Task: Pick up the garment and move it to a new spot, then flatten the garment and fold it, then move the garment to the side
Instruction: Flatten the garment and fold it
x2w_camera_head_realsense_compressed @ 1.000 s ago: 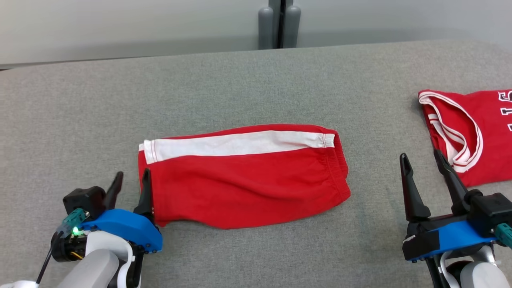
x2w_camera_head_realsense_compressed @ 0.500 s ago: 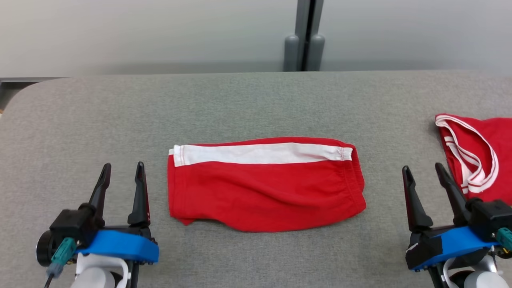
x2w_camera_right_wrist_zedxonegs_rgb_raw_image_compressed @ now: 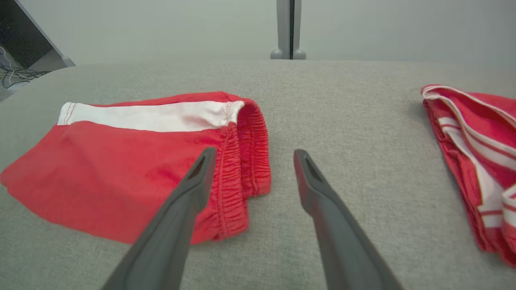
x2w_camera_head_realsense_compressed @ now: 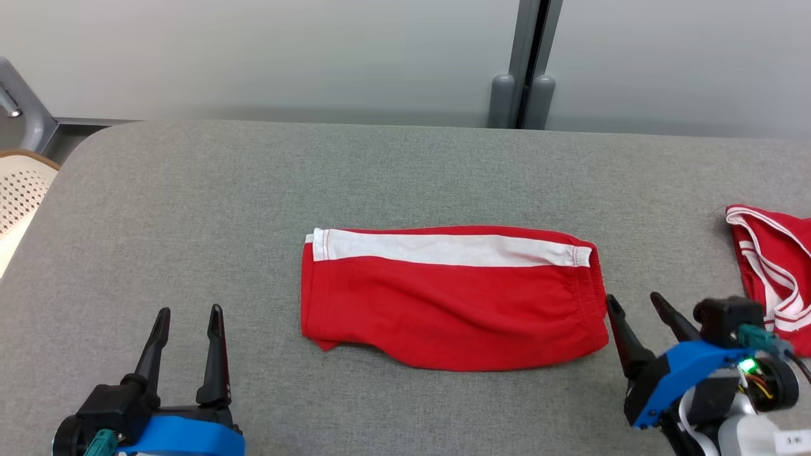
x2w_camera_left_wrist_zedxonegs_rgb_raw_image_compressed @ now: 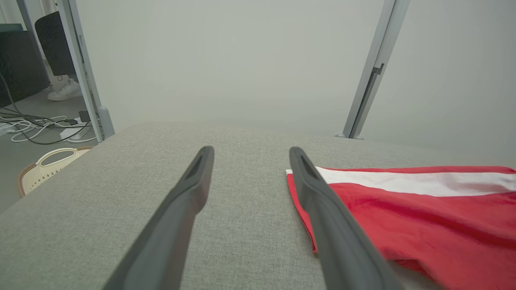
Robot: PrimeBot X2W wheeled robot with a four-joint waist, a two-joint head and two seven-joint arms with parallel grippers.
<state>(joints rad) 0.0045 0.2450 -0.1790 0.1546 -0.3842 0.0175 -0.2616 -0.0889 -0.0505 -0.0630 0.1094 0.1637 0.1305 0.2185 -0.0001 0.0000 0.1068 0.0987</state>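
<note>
On the grey table, right in the middle: red shorts, lying flat and folded over, long way from 9 o'clock to 3 o'clock. White stripe along the 12 o'clock edge. Stretchy waistband at the 3 o'clock end, leg hem at the 9 o'clock end. Soft wrinkles near the 6 o'clock edge, with one small corner poking out at 7 o'clock.

Down at 7 o'clock from the shorts: left gripper, well apart from the cloth, fingers pointing to 12 o'clock. Jaws wide apart, holding nothing, just bare table between them.

Down at 4 o'clock from the shorts: right gripper, fingers tipped toward 11 o'clock. Jaws wide apart too, nothing held. One finger tip just beside the waistband end; cannot tell if touching the cloth or just above it.

Far over at 3 o'clock on the table: red top with white trim, bunched a little, apart from the shorts. Off the table at 9 o'clock: pale chair back with little holes. Behind the table at 12 o'clock: grey post against a plain wall.
</note>
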